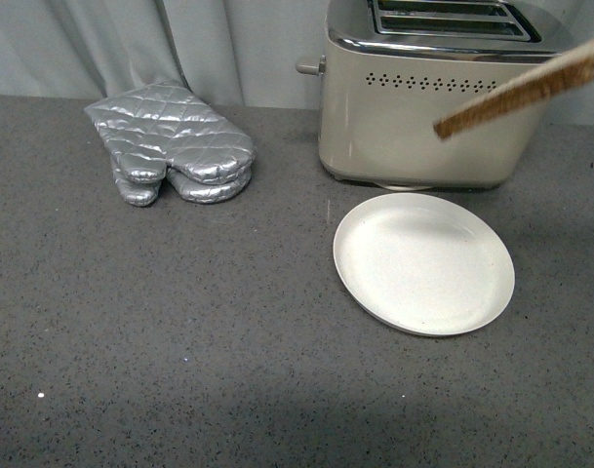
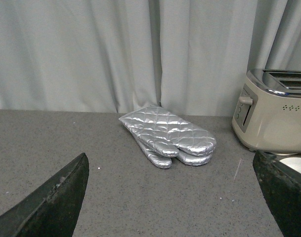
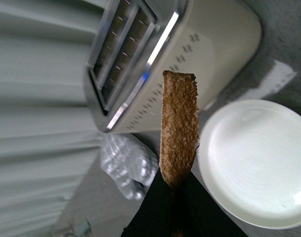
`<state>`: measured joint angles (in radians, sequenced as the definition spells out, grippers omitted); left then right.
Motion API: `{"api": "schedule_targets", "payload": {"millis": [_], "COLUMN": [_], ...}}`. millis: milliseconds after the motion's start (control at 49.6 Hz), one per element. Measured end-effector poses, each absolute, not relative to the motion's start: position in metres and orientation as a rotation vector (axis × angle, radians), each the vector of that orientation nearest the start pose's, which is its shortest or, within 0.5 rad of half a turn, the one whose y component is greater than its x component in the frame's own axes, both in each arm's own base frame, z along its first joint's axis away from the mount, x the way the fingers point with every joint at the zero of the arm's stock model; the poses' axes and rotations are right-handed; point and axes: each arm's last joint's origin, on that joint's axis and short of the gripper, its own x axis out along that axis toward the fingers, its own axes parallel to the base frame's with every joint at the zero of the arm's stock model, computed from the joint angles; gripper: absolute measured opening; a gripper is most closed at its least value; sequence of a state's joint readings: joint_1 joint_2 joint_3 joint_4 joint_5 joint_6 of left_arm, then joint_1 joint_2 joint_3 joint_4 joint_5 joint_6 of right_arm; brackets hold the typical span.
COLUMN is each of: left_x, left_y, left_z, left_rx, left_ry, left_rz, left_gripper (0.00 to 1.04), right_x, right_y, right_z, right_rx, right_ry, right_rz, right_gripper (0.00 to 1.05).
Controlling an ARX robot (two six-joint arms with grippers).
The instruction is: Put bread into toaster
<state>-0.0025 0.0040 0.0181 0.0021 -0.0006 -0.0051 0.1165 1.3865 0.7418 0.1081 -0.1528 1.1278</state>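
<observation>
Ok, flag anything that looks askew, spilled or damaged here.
Nothing stands out. The toaster stands upright with empty slots, the plate is bare, the oven mitts lie stacked. The bread is tilted only because the right claw holds it aloft.

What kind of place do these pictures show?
Probably a staged kitchen counter: a toaster, silver oven mitts and a white plate sit on a grey speckled worktop, with a curtain behind.

One bread slice, one toaster, one white plate, and two silver oven mitts.
</observation>
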Motion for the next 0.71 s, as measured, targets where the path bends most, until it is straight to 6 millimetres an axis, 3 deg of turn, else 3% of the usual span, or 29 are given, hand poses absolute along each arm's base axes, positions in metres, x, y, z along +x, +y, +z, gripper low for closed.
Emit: {"api": "schedule_targets", "payload": {"millis": [101,202,363,706], "left_x": [0.097,0.097,0.097,0.097], "left_y": [0.0,0.0,0.0,0.0], "left_z": [0.17,0.17,0.17,0.17], "left_rx": [-0.005,-0.005,-0.005,-0.005], "left_ry": [-0.016,-0.016,-0.016,-0.016], "left_rz": [-0.002,-0.002,-0.002,-0.002], "left_gripper": [0.98,0.98,0.98,0.98], "right_x": [0.29,0.3,0.313,0.34], "right_y": [0.055,0.069,0.092,0.126], "right_z": [0.24,0.248,0.256,0.256], "right_rx": [1.147,1.185,1.228,1.247], "right_ry": [0.501,0.417,0.35,0.316], "right_rz": [-0.105,-0.201,-0.31,-0.359], "right_gripper": [0.01,0.01,0.01,0.01]}}
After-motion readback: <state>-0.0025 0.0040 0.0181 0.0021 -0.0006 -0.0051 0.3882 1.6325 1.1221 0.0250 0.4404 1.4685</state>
